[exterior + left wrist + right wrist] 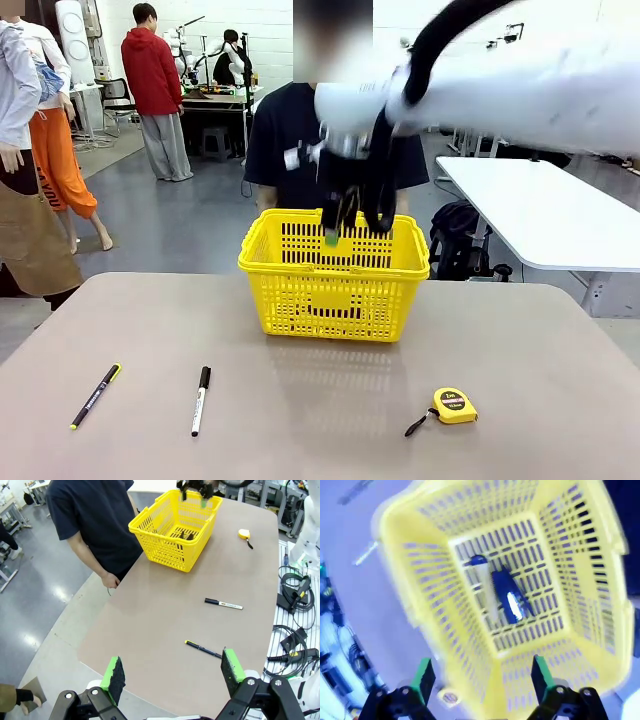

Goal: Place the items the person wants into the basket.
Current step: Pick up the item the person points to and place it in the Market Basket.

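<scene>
One basket (pixel 335 295), two pens (pixel 201 400), one tape measure (pixel 454 405)

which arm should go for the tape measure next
Right, probably. The tape measure lies on the table's right side, and the right gripper hangs open and empty over the basket near it. The left gripper is farther, beyond the pens.

Lab: white worktables (pixel 540 215), cables (pixel 295 586), grey open floor (pixel 170 222).

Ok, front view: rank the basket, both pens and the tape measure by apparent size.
1. basket
2. black pen and white-barrelled pen, about alike
3. tape measure, shorter though bulkier
</scene>
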Robot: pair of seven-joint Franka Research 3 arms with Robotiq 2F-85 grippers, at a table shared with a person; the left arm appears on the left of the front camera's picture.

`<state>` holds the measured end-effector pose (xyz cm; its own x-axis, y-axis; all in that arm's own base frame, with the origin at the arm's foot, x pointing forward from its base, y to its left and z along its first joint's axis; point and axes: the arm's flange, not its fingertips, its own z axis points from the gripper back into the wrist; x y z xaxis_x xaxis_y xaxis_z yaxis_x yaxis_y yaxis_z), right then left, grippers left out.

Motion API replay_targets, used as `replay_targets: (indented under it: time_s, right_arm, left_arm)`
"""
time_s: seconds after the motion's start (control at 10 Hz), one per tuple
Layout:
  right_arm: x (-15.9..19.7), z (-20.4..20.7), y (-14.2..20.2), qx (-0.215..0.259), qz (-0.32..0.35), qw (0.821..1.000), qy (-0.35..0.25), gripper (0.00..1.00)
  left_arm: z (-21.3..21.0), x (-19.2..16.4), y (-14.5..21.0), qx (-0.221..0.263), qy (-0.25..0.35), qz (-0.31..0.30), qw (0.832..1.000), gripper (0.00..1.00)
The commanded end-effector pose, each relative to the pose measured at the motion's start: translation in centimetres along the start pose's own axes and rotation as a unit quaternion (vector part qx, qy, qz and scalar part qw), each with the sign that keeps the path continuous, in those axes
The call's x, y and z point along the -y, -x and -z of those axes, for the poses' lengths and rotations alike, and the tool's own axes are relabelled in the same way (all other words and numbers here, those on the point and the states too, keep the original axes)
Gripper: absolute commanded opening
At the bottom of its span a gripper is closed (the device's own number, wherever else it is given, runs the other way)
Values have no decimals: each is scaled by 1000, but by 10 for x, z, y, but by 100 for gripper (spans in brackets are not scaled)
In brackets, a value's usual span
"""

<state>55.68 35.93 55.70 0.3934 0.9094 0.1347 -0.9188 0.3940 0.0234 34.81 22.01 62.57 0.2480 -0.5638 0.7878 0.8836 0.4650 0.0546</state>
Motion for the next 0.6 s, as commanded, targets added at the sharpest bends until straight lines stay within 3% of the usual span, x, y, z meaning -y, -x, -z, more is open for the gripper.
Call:
replay_targets:
  time_s: [0.0, 0.2, 0.5]
  right_arm:
    - [-56, -115, 132, 56, 12, 998, -16, 100]
    - [-70, -178, 263, 91, 72, 993, 12, 100]
    - [-50, -189, 431, 145, 125, 981, 28, 100]
  left_arm:
    - [-1, 0, 1, 10, 0, 11, 1000, 100]
    - [-1, 0, 1, 10, 0, 11, 1000, 100]
    - [-1, 0, 1, 10, 0, 11, 1000, 100]
